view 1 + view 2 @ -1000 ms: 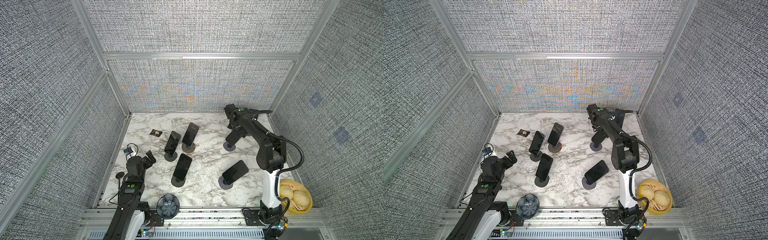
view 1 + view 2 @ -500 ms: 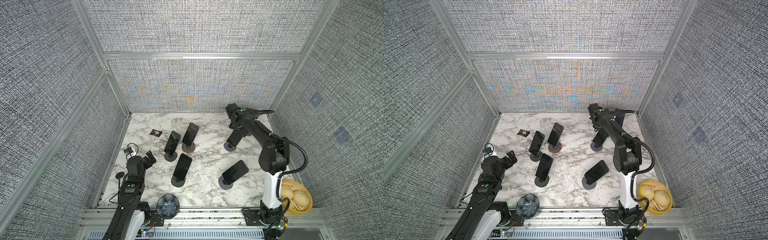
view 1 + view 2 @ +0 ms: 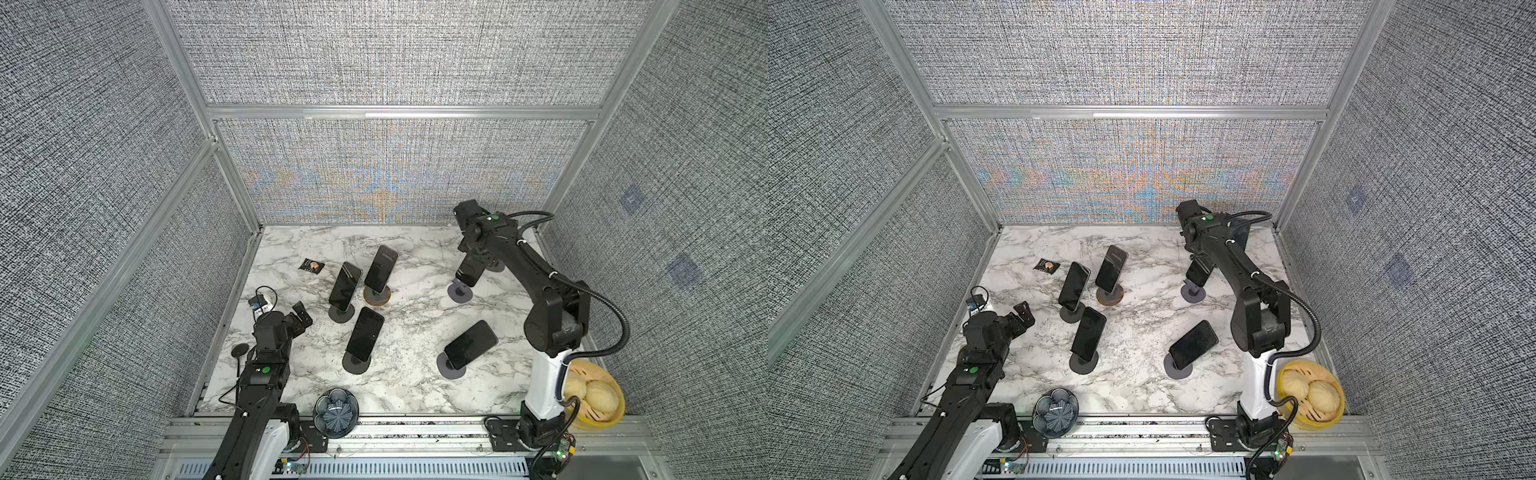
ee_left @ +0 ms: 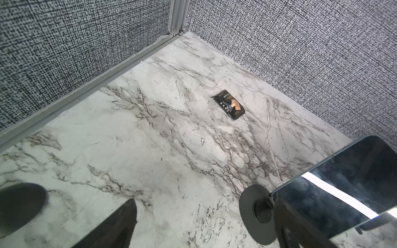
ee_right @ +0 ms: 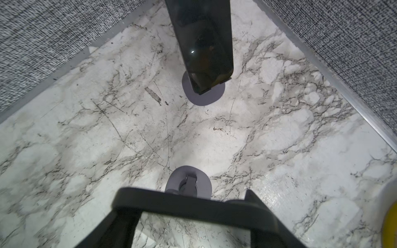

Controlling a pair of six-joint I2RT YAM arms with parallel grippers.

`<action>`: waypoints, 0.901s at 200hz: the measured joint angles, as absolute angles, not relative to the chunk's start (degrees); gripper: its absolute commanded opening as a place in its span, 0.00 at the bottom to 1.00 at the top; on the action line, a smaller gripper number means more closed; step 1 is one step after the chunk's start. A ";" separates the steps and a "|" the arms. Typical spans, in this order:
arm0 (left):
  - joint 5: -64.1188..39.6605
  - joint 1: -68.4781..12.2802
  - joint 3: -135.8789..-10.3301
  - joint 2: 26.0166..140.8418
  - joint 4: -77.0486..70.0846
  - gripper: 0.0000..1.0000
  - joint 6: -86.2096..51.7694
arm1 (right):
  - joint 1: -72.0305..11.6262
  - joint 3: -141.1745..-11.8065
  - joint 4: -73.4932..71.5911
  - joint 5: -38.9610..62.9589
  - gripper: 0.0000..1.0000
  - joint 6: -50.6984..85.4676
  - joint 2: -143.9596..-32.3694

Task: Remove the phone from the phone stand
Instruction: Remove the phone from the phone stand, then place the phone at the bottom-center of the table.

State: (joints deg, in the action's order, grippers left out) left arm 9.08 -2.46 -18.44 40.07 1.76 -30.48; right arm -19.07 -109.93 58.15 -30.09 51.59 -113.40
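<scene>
My right gripper (image 3: pixel 477 258) has its jaws closed on the sides of the phone (image 3: pixel 468 273) near the back right corner of the marble table (image 3: pixel 415 374). The phone leans tilted just above the round base of its stand (image 3: pixel 460 292), and I cannot tell whether it is clear of the cradle. My left gripper (image 3: pixel 302 316) hangs wide apart near the table's left edge, holding nothing.

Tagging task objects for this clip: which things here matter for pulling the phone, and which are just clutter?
Job:
- right gripper
- phone it grips
- stand beneath it

Lying about:
- five other phones on stands
- snack packet
- bun basket
- dark bowl
- left gripper, open
</scene>
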 measured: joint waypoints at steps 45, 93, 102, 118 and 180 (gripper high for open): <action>9.08 -2.46 -18.44 40.58 1.41 0.99 -30.46 | -22.61 -109.40 54.19 -28.21 0.71 42.68 -110.59; 9.06 -2.46 -18.39 41.25 1.15 0.99 -30.48 | -28.14 -107.11 51.22 -23.97 0.72 34.39 -107.42; 9.06 -2.46 -18.28 41.50 0.84 0.99 -30.48 | -28.93 -105.86 50.76 -22.68 0.71 33.58 -106.41; 9.04 -2.48 -18.26 42.26 0.71 0.99 -30.48 | -30.06 -102.78 49.74 -20.14 0.71 32.32 -104.09; 8.82 -2.48 -18.31 45.04 -0.69 0.99 -31.29 | -37.30 -91.85 48.23 -11.64 0.69 29.45 -96.16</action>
